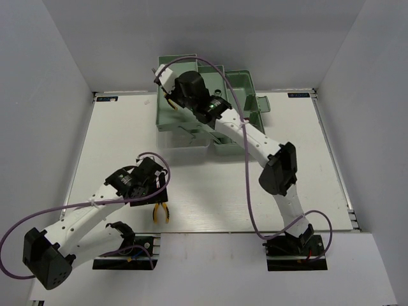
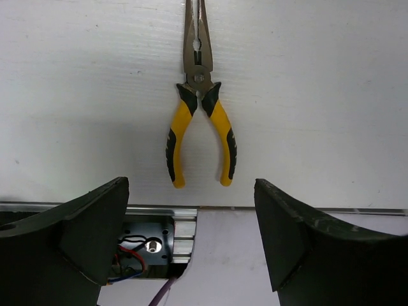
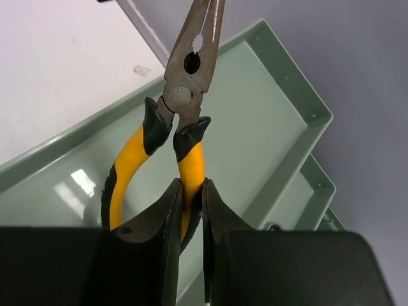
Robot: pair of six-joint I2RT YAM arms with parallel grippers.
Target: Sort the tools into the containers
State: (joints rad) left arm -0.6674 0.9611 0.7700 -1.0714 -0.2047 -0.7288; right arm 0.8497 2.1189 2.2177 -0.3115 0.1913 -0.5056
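White table [image 1: 210, 191] bears pliers [image 2: 199, 80]; second pliers [image 3: 182, 95] pinched over tray [image 3: 255, 115].

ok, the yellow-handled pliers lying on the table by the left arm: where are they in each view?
Top external: table pliers, low centre-left, handles toward the near-edge rail.
Left wrist: table pliers upper centre, handles toward the camera, rail just below them.
Right wrist: not in it; that pair is the held pliers, clamped in the right gripper over the green tray.
Shared landmark: the rail, in the top and left wrist views.
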